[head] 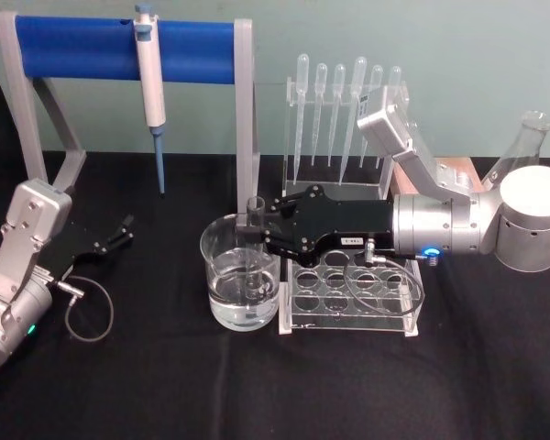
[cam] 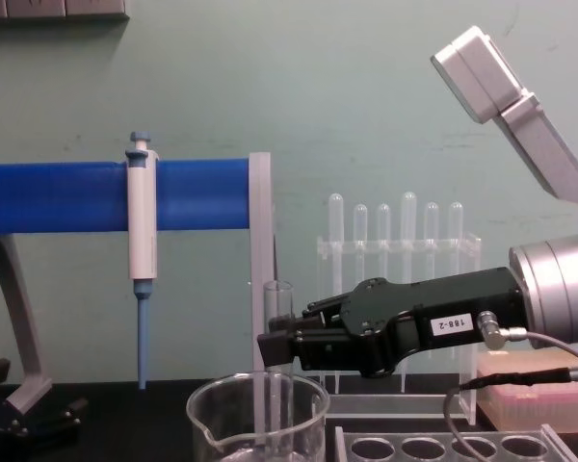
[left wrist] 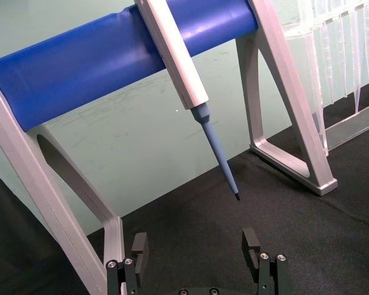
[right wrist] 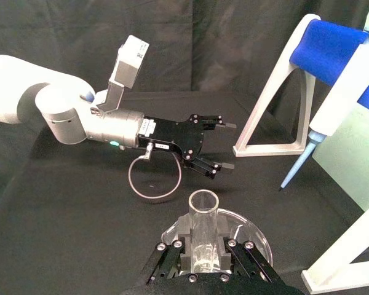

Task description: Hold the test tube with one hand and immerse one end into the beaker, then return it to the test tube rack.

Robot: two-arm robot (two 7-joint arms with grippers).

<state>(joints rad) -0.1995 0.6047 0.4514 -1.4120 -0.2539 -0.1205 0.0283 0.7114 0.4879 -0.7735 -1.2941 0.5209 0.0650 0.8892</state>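
The test tube (head: 254, 206) stands upright with its lower end down in the water of the beaker (head: 222, 275). My right gripper (head: 255, 235) is shut on the tube's upper part, reaching in from the right above the beaker's rim. In the chest view the tube (cam: 280, 303) rises above the black fingers of the right gripper (cam: 275, 348), over the beaker (cam: 226, 414). In the right wrist view the tube's open mouth (right wrist: 202, 212) sits between the pads, beaker rim (right wrist: 255, 236) below. My left gripper (head: 119, 234) rests open at the far left, with nothing between its fingers (left wrist: 138, 252).
A clear rack with round holes (head: 348, 293) stands right beside the beaker, under my right arm. Behind are a rack of plastic pipettes (head: 344, 119) and a blue-bar stand (head: 119, 46) with a hanging pipettor (head: 150, 82). A flask (head: 522, 147) stands at the back right.
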